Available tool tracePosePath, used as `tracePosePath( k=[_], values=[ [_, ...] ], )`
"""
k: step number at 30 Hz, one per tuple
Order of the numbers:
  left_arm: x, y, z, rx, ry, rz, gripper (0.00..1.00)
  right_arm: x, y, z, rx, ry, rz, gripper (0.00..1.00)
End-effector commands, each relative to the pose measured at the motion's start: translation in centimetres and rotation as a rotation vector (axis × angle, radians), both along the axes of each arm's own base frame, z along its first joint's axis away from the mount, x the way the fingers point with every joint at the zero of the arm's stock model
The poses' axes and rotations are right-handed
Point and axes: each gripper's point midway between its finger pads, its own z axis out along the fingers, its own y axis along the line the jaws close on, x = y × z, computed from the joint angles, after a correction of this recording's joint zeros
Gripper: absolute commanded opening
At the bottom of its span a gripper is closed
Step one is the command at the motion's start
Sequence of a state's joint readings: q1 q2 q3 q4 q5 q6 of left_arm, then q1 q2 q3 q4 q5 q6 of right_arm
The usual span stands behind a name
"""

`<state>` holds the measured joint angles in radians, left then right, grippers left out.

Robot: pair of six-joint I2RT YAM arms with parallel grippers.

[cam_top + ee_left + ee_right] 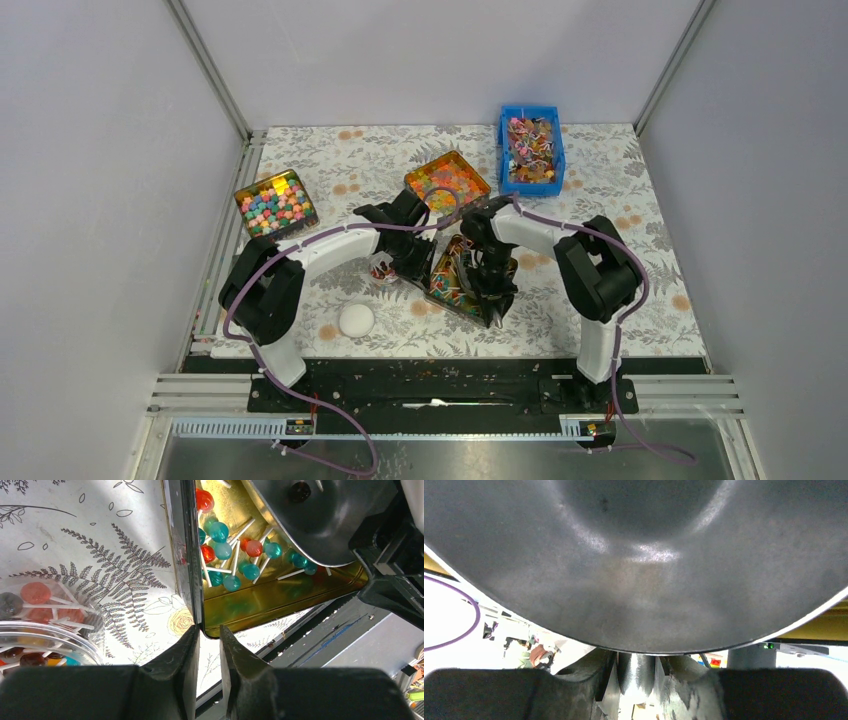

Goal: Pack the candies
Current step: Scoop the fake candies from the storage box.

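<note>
The candies (pixel 231 562) are small red and teal sweets with thin white ends, lying in a gold tin (pixel 280 602) that stands at an angle on the table; the tin also shows in the top view (pixel 452 283). My left gripper (pixel 209 629) is shut on the tin's near corner and appears in the top view (pixel 415 265). My right gripper (pixel 636 672) is shut on the handle of a metal scoop (pixel 634 560). The scoop's bowl (pixel 315 525) hangs over the candies inside the tin. More such candies lie in a clear round tub (pixel 45 625) left of the tin.
A blue bin (pixel 531 148) of mixed wrapped sweets stands back right. One gold tin (pixel 275 203) holds pink-blue-yellow cubes, another (pixel 447 182) holds orange-yellow-green pieces. A white round lid (pixel 356 320) lies front left. The clear tub (pixel 383 270) sits just left of my left gripper.
</note>
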<state>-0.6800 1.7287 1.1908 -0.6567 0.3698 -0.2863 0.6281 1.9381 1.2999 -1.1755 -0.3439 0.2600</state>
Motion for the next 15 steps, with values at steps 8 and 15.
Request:
tracePosePath(
  k=[8,15],
  values=[
    [1.0,-1.5,2.4,-0.063,-0.054,-0.011,0.19,3.5,-0.7,-3.3,0.004,-0.205,0.08,0.0],
    [1.2,-1.3,2.7,-0.051,-0.068,-0.013,0.19,2.5,-0.4,-0.8,-0.059,-0.063,0.041,0.0]
  ],
)
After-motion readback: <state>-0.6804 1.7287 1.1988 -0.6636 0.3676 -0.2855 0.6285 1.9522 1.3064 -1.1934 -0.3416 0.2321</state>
